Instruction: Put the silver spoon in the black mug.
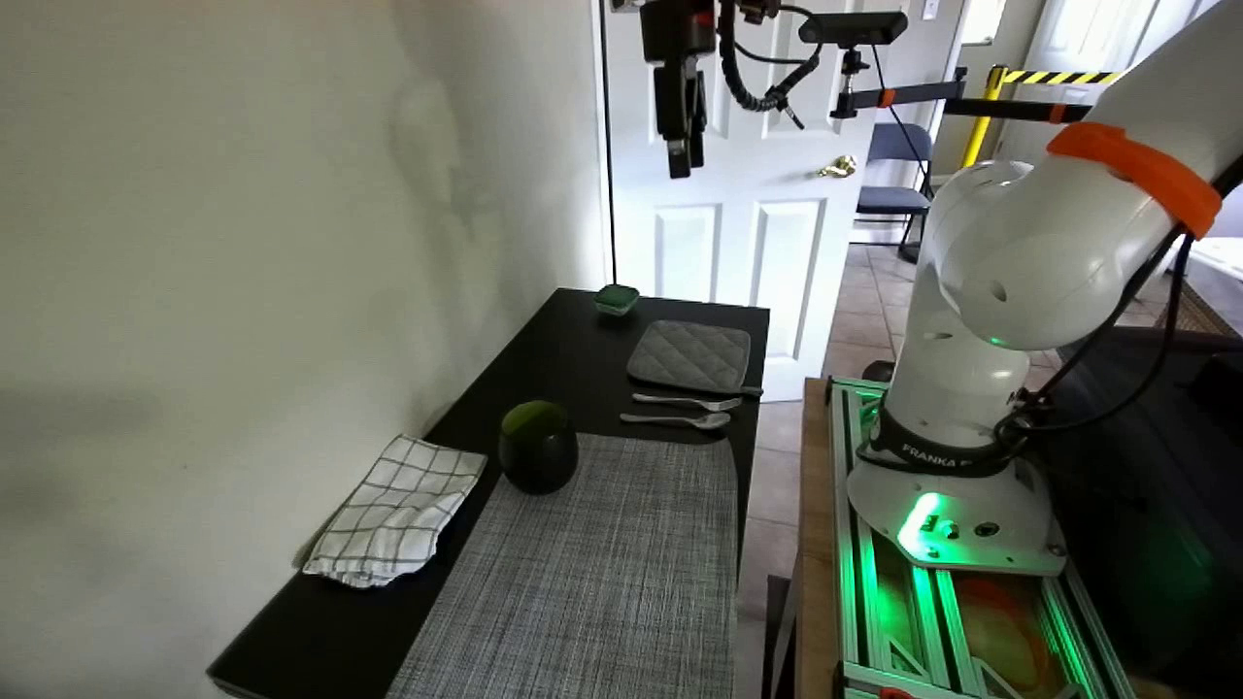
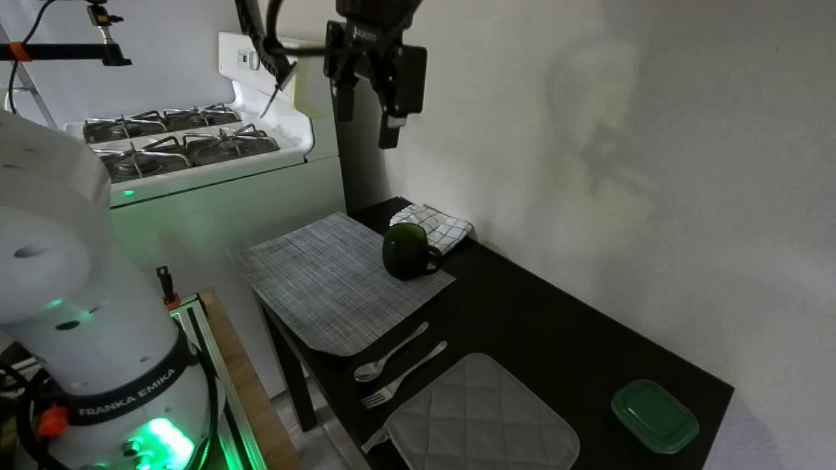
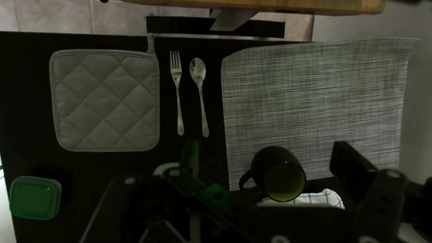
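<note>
The silver spoon (image 1: 712, 420) lies flat on the black table beside a fork; it also shows in an exterior view (image 2: 394, 352) and the wrist view (image 3: 200, 87). The black mug (image 1: 539, 456) stands upright on a corner of the grey placemat, its mouth up and inside greenish; it also shows in an exterior view (image 2: 406, 254). In the wrist view the mug (image 3: 270, 165) appears between the fingers, far below, its handle toward the spoon side. My gripper (image 1: 688, 160) is open and empty, high above the table; it also shows in an exterior view (image 2: 367, 127).
The fork (image 3: 177, 89) lies parallel to the spoon, close by. A grey quilted pot holder (image 3: 106, 101) is beyond the fork. The placemat (image 3: 314, 101) covers one table end. A checked cloth (image 1: 398, 510) lies near the wall behind the mug. A green-lidded container (image 2: 655, 416) sits at the far end.
</note>
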`<state>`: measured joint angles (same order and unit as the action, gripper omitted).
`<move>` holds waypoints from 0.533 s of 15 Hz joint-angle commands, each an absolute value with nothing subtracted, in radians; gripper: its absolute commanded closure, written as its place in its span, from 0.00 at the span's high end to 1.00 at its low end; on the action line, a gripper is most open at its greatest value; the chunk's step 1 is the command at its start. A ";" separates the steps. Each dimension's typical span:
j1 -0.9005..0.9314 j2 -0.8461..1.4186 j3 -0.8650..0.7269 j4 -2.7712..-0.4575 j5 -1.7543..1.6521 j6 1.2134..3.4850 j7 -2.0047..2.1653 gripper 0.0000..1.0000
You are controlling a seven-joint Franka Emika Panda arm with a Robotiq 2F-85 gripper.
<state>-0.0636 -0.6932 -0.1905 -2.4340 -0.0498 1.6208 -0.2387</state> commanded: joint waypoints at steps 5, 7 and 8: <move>-0.069 -0.698 -0.186 -2.775 -0.106 2.075 -0.316 1.00; -0.057 -0.615 -0.190 -2.760 -0.099 2.152 -0.330 1.00; -0.055 -0.583 -0.192 -2.766 -0.094 2.195 -0.333 1.00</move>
